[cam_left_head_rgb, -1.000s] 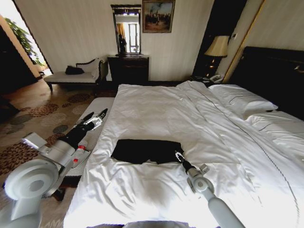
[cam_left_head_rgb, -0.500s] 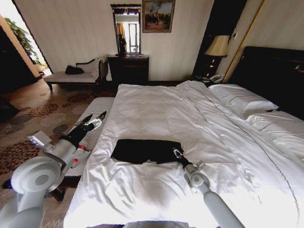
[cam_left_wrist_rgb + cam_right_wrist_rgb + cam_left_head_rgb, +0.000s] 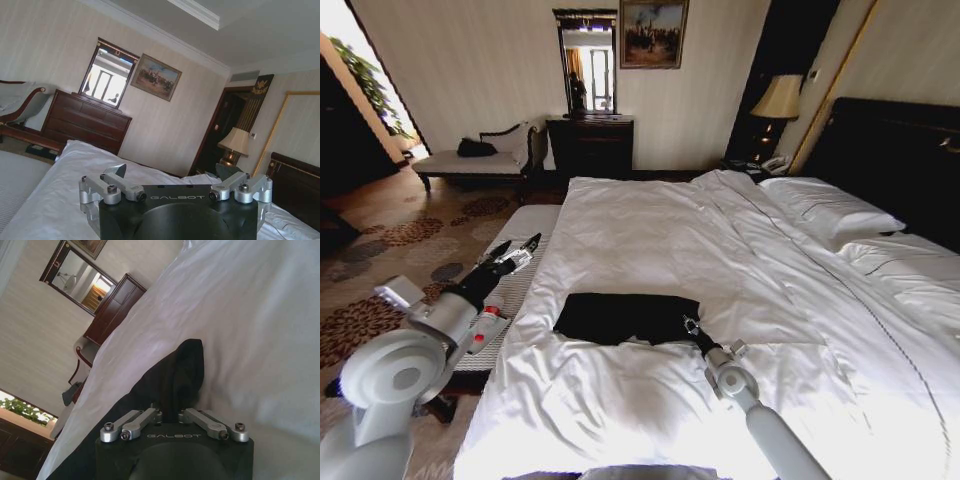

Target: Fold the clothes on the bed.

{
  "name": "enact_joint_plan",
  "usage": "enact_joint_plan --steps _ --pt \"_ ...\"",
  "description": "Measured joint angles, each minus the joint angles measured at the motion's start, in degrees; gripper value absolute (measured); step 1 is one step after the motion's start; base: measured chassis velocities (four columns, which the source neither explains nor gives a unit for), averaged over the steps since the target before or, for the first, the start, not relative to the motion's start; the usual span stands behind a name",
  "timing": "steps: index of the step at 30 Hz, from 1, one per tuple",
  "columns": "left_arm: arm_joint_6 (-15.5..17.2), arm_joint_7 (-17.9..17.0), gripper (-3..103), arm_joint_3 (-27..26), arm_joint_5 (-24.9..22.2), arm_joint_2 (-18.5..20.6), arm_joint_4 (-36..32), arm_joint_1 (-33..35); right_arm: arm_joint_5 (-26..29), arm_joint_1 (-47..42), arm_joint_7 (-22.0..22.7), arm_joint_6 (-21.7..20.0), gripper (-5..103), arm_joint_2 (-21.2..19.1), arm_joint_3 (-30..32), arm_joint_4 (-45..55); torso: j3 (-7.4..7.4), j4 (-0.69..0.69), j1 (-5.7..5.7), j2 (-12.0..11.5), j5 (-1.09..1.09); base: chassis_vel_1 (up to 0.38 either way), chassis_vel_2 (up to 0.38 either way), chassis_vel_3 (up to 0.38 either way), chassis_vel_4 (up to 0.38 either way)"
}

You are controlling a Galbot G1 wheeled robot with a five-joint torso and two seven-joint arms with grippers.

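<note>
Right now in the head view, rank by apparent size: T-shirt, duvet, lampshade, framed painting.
1. White duvet, far the largest.
2. Black T-shirt.
3. Framed painting.
4. Lampshade.
Painting and lampshade sit much farther off, so their ranks below the T-shirt reflect distance.

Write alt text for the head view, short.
A black T-shirt, already folded into a strip, lies on the near part of a big bed with white bedding, and the right gripper is shut on its right end. The left gripper is open, off the bed's left side above a carpeted floor.
</note>
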Motion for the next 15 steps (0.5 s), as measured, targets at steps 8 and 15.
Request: enact_joint_plan --steps 8,15 --pt "-0.01 0.01 100 0.18 1.08 -0.04 1.13 -0.18 0.34 0.28 0.61 0.55 3 -1.01 0.58 0.59 0.0 0.0 0.0 0.0 0.0 0.0 0.0 0.0 0.0" --pt "0.01 0.02 100 0.16 1.83 -0.66 0.94 0.13 3.14 -1.83 3.28 0.91 3 -4.84 2.93 7.4 0.0 0.0 -0.01 0.0 -0.01 0.0 0.0 0.0 0.0"
